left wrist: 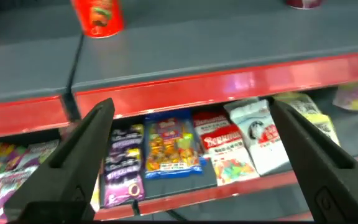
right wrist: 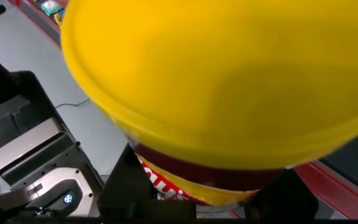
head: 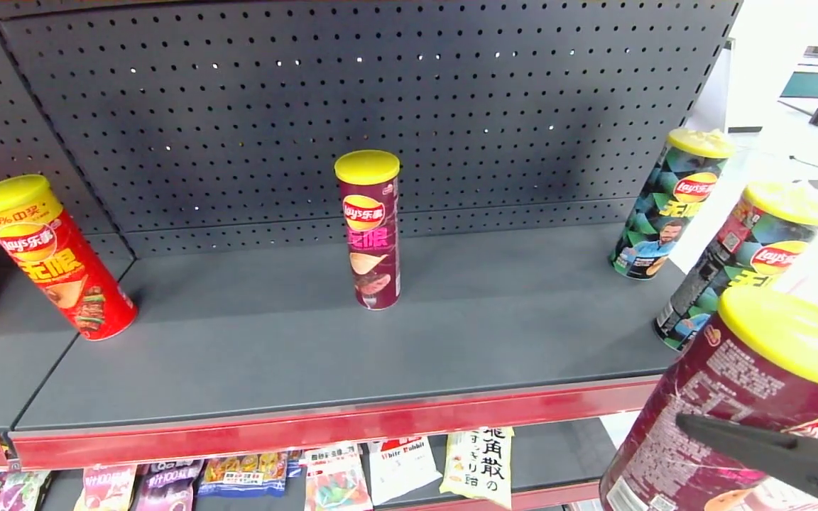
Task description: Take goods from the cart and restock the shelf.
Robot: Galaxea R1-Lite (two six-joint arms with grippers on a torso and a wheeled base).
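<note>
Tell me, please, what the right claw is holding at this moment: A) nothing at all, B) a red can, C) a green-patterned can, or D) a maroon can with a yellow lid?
D: the right claw is clamped on a maroon can topped by a yellow lid.

Maroon, yellow-lidded chip can (head: pixel 700 404) tilted near the shelf's (head: pixel 309 341) right end.

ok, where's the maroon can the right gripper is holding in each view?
Head view: maroon can at the lower right corner, nearest the camera.
Left wrist view: not in it.
Right wrist view: close up, its yellow lid facing the camera.
Shared landmark: the red shelf edge.
</note>
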